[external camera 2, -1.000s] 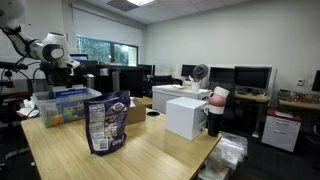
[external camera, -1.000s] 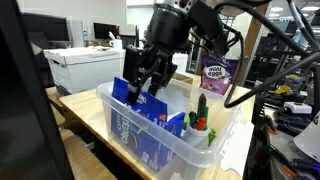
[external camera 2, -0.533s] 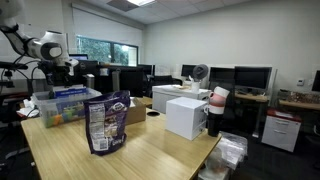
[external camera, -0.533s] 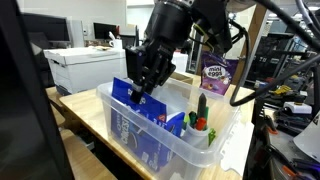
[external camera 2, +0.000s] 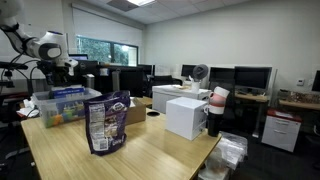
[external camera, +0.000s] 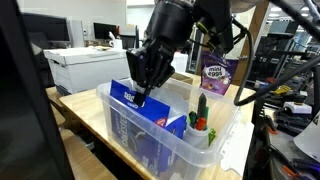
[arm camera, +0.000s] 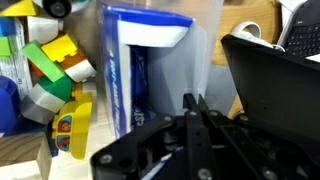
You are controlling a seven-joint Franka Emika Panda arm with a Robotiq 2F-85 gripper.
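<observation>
My gripper [external camera: 140,96] hangs inside a clear plastic bin [external camera: 222,146], its tips at the top edge of an upright blue and white box [external camera: 133,122]. In the wrist view the gripper [arm camera: 195,101] has both fingers pressed together, and a thin edge of the box seems pinched between them. The blue box [arm camera: 140,75] stands at the fingertips, against the bin's clear wall [arm camera: 205,55]. The tips seem to touch the box. From the far exterior view the arm [external camera 2: 47,46] leans over the bin [external camera 2: 58,106].
A white cup of coloured markers [external camera: 201,107] stands in the bin's right part. Colourful toys [arm camera: 50,65] and a yellow toy figure [arm camera: 65,135] lie left of the box. A purple snack bag [external camera 2: 106,122] and a white box [external camera: 78,66] stand nearby.
The jaws have closed from partly open to fully shut. The gripper has moved slightly sideways.
</observation>
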